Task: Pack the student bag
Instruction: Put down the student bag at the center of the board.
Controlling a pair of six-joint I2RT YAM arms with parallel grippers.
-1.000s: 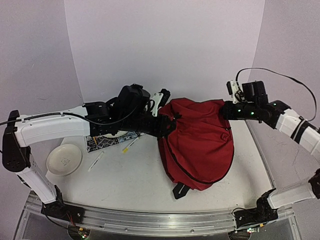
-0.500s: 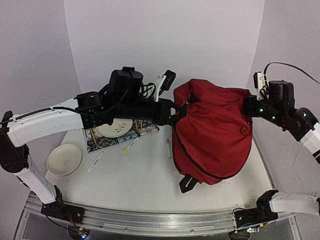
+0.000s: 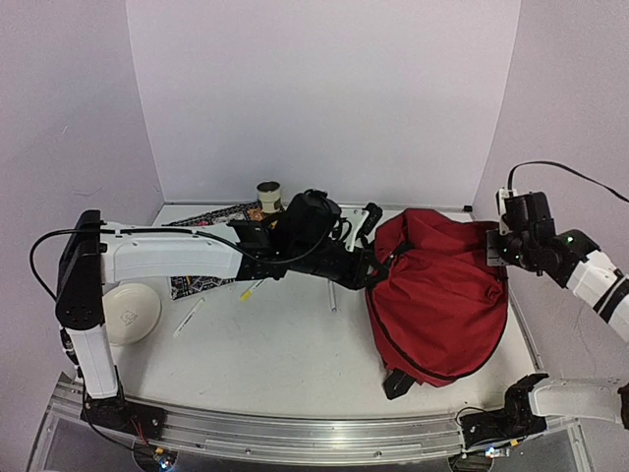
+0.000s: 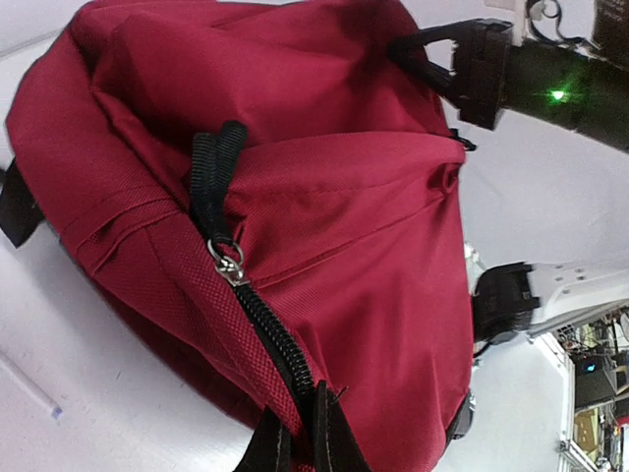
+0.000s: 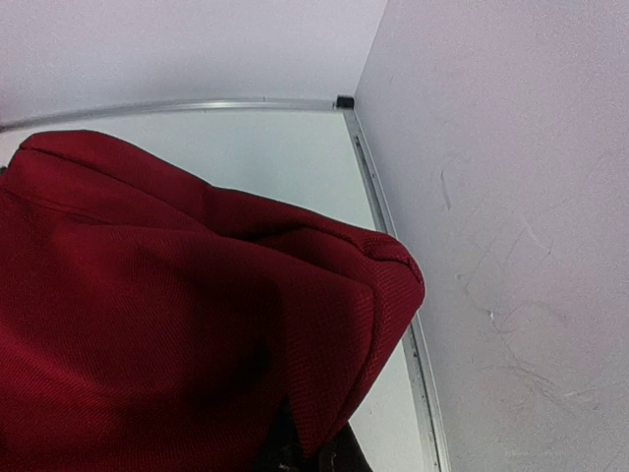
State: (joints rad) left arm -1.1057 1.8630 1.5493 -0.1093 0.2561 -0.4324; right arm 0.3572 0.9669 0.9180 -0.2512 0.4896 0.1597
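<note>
- student bag (image 3: 437,300): dark-red fabric backpack on the right half of the white counter (image 3: 275,359), held between both arms. A black zipper (image 4: 270,339) with a metal zipper pull (image 4: 228,261) runs along one seam. A black strap end (image 3: 398,382) sticks out at the near side. Interior hidden.
- left end effector (image 3: 377,265): closed, pinching the bag's left edge at the zipper seam. Its own wrist view shows only the fingertips, cut off by the bottom edge.
- right end effector (image 3: 494,254): closed on the bag's upper right corner. In its own wrist view the fingers are almost buried under red fabric.
- white plate (image 3: 133,313): far left of the counter, partly behind the left arm.
- patterned mat (image 3: 197,285): mostly covered by the left arm.
- white pen (image 3: 189,318), yellow-tipped pen (image 3: 254,288) and pale pen (image 3: 332,295): loose on the counter left of the bag, details too small to read.
- tan cylindrical item (image 3: 268,194): at the far edge, kind unclear.
</note>
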